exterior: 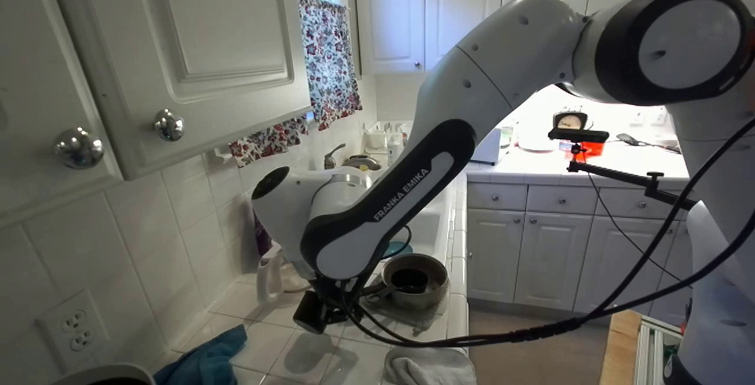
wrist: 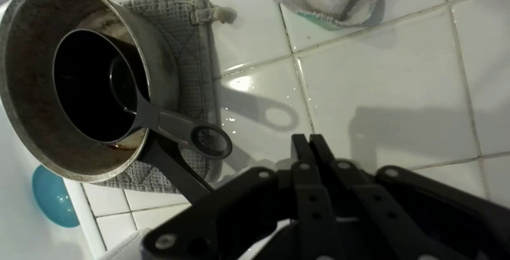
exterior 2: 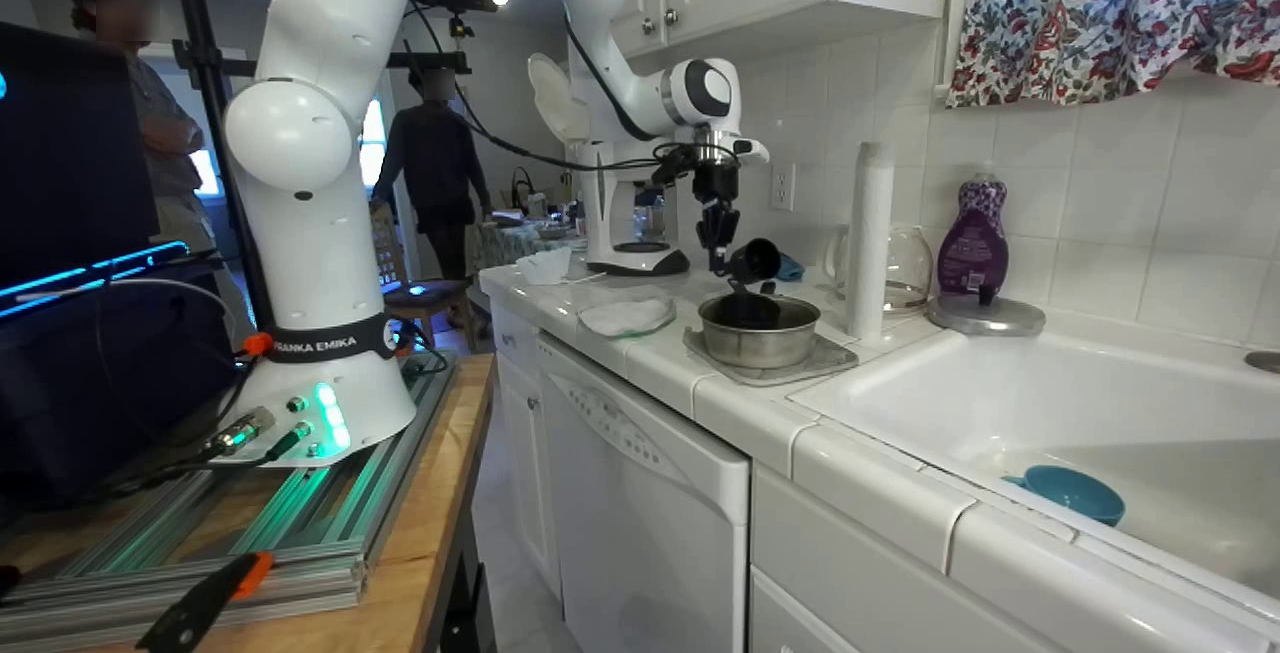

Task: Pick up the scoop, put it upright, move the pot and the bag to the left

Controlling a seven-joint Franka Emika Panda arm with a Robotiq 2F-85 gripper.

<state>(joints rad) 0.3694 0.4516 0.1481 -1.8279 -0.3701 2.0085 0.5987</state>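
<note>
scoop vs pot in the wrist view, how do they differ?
Size: the scoop is much smaller; its cup fits inside the pot.
Colour: the scoop is plain black, while the pot is grey metal with brownish stains inside.
Place: the scoop sits in the pot with its handle out over the rim, whereas the pot stands on a quilted pad.
Shared: both have a round, open mouth.

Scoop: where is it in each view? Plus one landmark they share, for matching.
Exterior view: scoop in the pot, just right of centre, low; blue cup higher in the picture.
Exterior view: scoop in the pot, just right of centre, about mid-height; blue cup low right.
Wrist view: scoop in the pot, left half; blue cup lower left.
Shared landmark: blue cup.
</note>
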